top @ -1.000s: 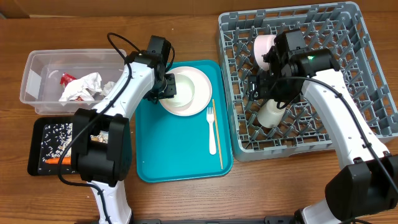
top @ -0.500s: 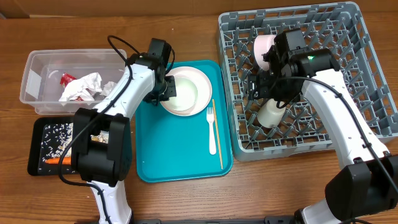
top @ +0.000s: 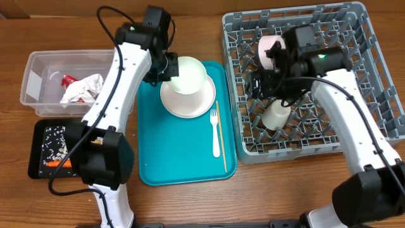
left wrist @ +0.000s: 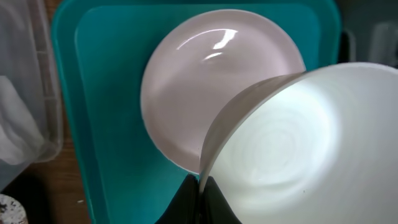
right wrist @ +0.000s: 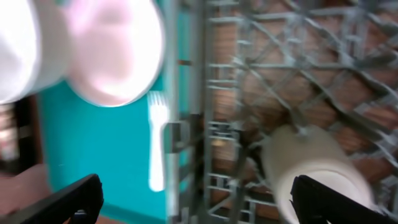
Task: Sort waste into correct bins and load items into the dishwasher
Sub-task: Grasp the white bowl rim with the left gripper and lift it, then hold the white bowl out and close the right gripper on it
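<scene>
My left gripper (top: 167, 67) is shut on the rim of a white bowl (top: 189, 75) and holds it tilted above the white plate (top: 190, 104) on the teal tray (top: 180, 158). In the left wrist view the pinched bowl (left wrist: 298, 143) hangs over the plate (left wrist: 205, 81), with the gripper (left wrist: 200, 193) at the bottom edge. A white fork (top: 215, 132) and a thin wooden stick (top: 222, 136) lie on the tray's right side. Above the grey dish rack (top: 373, 44), my right gripper (top: 262, 85) stands open and empty, near a small cup (top: 276, 115) and a bowl (top: 269, 49). The right wrist view is blurred.
A clear tub (top: 38, 63) at the left holds crumpled napkins (top: 81, 88) and a red wrapper (top: 68, 80). In front of it, a black tray (top: 37, 161) holds grain scraps (top: 57, 139) and a carrot (top: 58, 163). Bare wooden table surrounds everything.
My left gripper shut on the bowl's rim and lifted it off the plate, toward the back. The right arm shifted slightly, its jaws still open.
</scene>
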### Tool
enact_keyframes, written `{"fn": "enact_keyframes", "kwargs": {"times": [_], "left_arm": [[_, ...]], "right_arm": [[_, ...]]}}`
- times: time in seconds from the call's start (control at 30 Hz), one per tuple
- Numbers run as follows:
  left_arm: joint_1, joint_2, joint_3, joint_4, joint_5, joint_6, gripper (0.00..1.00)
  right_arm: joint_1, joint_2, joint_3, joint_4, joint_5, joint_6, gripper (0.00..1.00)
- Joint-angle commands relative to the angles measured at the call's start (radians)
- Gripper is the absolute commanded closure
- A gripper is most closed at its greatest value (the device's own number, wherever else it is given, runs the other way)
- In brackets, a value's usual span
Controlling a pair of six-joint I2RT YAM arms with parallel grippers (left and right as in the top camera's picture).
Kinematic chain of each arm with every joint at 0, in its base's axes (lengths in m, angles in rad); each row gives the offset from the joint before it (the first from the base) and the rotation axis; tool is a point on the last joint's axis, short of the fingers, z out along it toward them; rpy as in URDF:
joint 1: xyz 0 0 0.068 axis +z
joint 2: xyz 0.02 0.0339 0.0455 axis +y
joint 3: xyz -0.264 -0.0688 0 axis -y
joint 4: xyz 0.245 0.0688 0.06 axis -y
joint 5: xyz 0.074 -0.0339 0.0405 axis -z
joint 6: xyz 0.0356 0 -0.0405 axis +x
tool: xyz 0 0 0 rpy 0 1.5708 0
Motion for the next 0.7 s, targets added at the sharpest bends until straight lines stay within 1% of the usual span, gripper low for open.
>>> {"fn": "enact_keyframes", "kwargs": {"times": [0.0, 0.1, 0.2, 0.33, 0.47, 0.67], "left_arm": [[0.003, 0.003, 0.057, -0.031, 0.208, 0.098, 0.96], [-0.013, 0.003, 0.061, -0.047, 0.326, 0.155, 0.96], [-0.029, 0.003, 0.061, -0.051, 0.324, 0.157, 0.96], [-0.049, 0.001, 0.061, -0.045, 0.327, 0.164, 0.96], [-0.069, -0.021, 0.061, -0.034, 0.327, 0.204, 0.96], [-0.080, -0.093, 0.061, -0.031, 0.327, 0.210, 0.96]], "right_arm": [[-0.037, -0.070, 0.041, -0.001, -0.282, -0.124, 0.00], [-0.062, -0.069, 0.040, -0.014, -0.406, -0.187, 0.00], [-0.080, -0.068, 0.040, -0.027, -0.442, -0.196, 0.00], [-0.085, -0.068, 0.040, -0.023, -0.542, -0.197, 0.00], [-0.085, -0.066, 0.040, -0.006, -0.550, -0.191, 0.00], [-0.085, -0.066, 0.040, 0.040, -0.578, -0.143, 0.00]]}}
